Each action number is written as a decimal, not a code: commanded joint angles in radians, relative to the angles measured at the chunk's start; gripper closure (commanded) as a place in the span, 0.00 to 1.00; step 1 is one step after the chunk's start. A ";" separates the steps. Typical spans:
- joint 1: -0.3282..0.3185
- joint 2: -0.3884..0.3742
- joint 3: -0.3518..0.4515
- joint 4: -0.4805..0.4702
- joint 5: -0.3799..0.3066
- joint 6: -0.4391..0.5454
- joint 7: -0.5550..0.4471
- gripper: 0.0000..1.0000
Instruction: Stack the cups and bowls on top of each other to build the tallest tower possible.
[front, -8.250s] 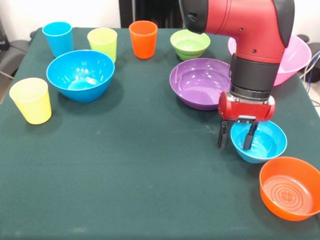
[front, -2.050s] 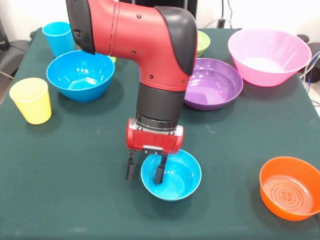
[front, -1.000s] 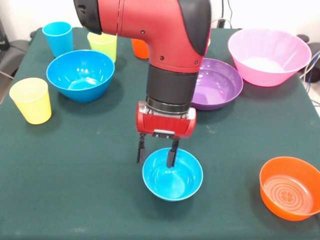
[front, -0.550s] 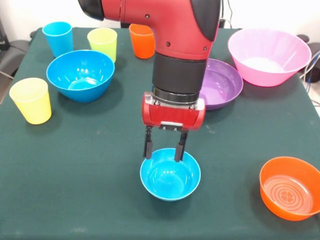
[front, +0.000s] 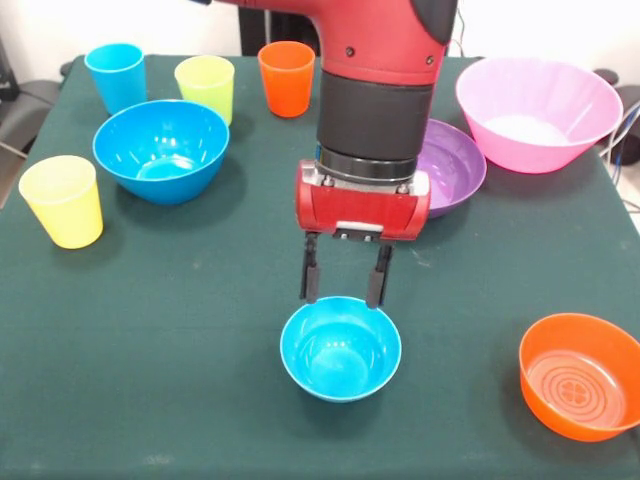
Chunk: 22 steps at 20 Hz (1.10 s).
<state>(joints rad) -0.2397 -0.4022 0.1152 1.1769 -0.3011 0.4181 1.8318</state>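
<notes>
Front view: the gripper hangs with its two fingers spread apart and empty, tips just above the far rim of the small light-blue bowl, which sits alone on the green table. The small orange bowl lies well apart at the right edge. Behind the arm sits the purple bowl, partly hidden, with the large pink bowl beside it. At left, the deep blue bowl stands near the yellow cup; the blue cup, lime green cup and orange cup line the far edge. Nothing is stacked.
</notes>
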 joint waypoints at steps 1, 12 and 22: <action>-0.004 -0.028 0.097 0.116 -0.040 0.126 -0.119 0.00; 0.034 -0.061 0.061 0.185 -0.025 0.112 -0.020 0.00; 0.054 -0.062 0.045 0.228 -0.010 0.084 0.040 0.00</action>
<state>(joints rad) -0.2213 -0.4792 0.1260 1.3047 -0.3004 0.4179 1.8318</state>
